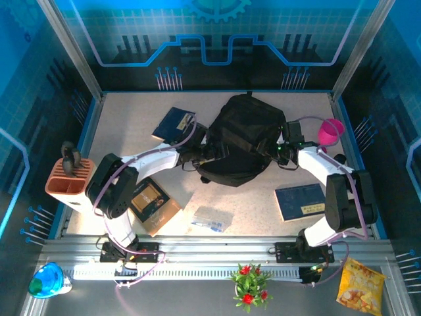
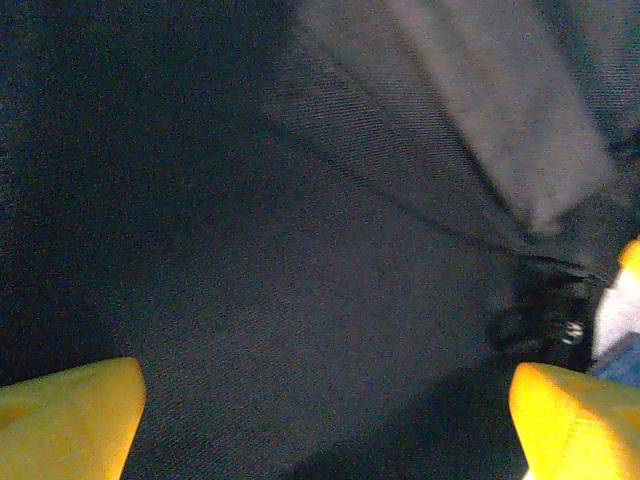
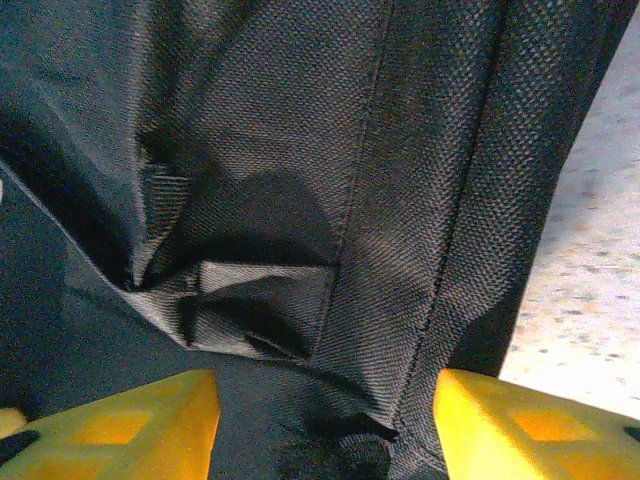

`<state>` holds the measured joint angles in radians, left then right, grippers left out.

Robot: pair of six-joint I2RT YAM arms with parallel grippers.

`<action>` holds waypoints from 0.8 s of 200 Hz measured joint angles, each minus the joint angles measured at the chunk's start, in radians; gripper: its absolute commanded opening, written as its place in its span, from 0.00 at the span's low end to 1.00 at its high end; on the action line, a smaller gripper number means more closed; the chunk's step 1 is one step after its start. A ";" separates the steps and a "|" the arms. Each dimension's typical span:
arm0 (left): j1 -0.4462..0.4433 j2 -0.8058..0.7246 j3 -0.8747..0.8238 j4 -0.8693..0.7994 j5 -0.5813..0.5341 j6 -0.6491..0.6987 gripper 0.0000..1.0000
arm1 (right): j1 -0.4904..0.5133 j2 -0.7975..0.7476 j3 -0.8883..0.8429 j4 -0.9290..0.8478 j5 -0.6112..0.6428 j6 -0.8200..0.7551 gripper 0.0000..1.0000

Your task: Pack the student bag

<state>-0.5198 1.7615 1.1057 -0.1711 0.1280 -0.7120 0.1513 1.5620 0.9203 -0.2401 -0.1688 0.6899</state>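
Left gripper (image 2: 325,425) and right gripper (image 3: 325,425) spread open against student bag (image 1: 240,141), grasping nothing; packing barely begun; blue books (image 1: 300,201), brown box (image 1: 154,204) lie outside it on table (image 1: 263,220).

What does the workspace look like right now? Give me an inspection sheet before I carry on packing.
Surface: speckled light table; no spills seen.
Job's things: black student bag lies at the far middle, between both arms.
Clutter: blue book left of the bag; second blue book near right; brown box; clear packet; pink cup; orange holder at the left edge.
Grippers: left gripper and right gripper are both open, close against bag fabric.
Cables: lilac cable loops off the left arm beside the far book; no snag seen.
Surroundings: blue panelled walls; potted plant and yellow snack bag on the front ledge.
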 measured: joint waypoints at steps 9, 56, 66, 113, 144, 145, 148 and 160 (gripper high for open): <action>0.018 -0.012 -0.022 -0.005 -0.003 0.003 0.95 | 0.013 0.013 0.000 0.018 -0.026 0.002 0.59; 0.066 -0.087 -0.033 -0.055 -0.022 0.038 0.95 | 0.073 0.051 0.012 0.059 -0.059 0.003 0.60; 0.061 -0.094 -0.024 -0.063 -0.018 0.040 0.95 | 0.073 0.048 0.011 0.058 -0.055 0.002 0.61; -0.005 -0.085 0.068 -0.087 0.020 0.026 0.84 | 0.072 -0.053 -0.037 0.059 -0.023 0.003 0.60; -0.042 -0.021 0.148 -0.085 0.069 0.000 0.75 | 0.072 -0.089 -0.115 0.058 -0.027 0.021 0.54; -0.045 -0.016 0.151 -0.085 0.071 -0.004 0.75 | 0.072 -0.089 -0.117 0.058 -0.028 0.021 0.53; -0.048 -0.008 0.158 -0.086 0.075 -0.003 0.74 | 0.072 -0.089 -0.123 0.059 -0.030 0.025 0.52; -0.061 0.029 0.179 -0.087 0.092 -0.019 0.71 | 0.072 -0.088 -0.146 0.061 -0.040 0.034 0.49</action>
<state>-0.5812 1.7908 1.2846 -0.2577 0.2195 -0.7315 0.2237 1.4738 0.7738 -0.1795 -0.2089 0.7238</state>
